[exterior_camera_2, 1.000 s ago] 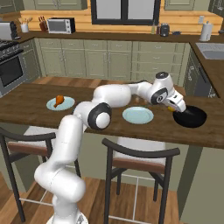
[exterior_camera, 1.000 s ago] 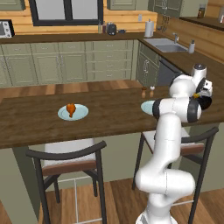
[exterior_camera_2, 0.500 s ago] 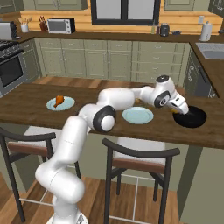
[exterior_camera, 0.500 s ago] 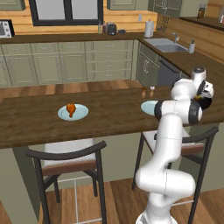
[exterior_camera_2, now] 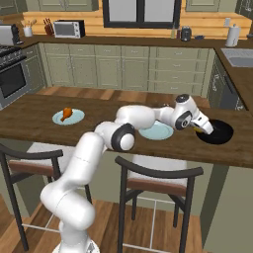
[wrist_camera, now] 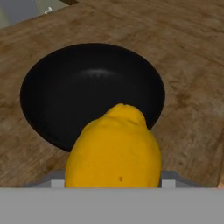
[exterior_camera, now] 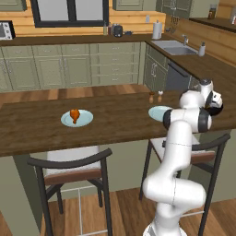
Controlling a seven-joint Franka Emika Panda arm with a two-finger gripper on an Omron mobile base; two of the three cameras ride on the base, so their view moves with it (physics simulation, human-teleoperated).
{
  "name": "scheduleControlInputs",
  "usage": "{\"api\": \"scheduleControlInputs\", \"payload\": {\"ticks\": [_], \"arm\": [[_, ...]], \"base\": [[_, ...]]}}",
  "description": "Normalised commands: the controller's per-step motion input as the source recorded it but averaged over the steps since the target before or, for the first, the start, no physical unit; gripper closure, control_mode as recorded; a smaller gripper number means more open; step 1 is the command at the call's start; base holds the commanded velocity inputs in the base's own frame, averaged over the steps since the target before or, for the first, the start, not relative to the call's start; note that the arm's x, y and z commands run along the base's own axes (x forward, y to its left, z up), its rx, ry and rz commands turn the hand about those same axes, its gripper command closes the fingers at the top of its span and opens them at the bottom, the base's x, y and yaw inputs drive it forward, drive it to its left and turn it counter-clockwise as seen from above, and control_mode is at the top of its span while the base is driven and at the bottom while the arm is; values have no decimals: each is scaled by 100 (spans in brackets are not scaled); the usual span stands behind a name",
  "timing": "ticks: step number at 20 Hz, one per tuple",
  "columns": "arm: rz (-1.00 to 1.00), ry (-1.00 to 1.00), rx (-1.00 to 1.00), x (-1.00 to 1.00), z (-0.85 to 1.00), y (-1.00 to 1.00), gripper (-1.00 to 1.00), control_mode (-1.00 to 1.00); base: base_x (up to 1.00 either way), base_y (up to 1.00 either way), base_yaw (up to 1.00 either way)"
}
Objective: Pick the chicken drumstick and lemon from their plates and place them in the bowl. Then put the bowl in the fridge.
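Yellow and bumpy, the lemon [wrist_camera: 113,148] sits low in the middle of the hand view, held by the gripper [exterior_camera_2: 203,129] just over the near edge of the black bowl [wrist_camera: 92,89]. It looks firm, light and a bit slippery, so a hold across its fat middle seems best. The chicken drumstick [exterior_camera: 74,115] waits on its plate [exterior_camera: 84,120] at the middle left of the left base view.

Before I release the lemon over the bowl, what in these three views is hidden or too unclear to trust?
- Fingers: in the hand view the lemon covers all but their tips, so the grip contact is unseen.
- Bowl near rim: hand view, hidden behind the lemon.
- Bowl in the left base view: mostly blocked by the arm's wrist.
- Lemon's height above the bowl: right base view, too small to judge.
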Motion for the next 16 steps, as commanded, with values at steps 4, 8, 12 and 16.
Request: {"api": "scheduleControlInputs", "payload": {"ticks": [4,8,12,16], "arm": [[0,0,0,23,-9,-18,100,-100],[0,0,0,22,0,-28,100,-100],[0,-1,0,14,-11,-8,100,-100],[0,0,0,35,-2,-3,-100,-100]], "base": [[0,0,0],[0,0,0],[0,0,0],[0,0,0]]}}
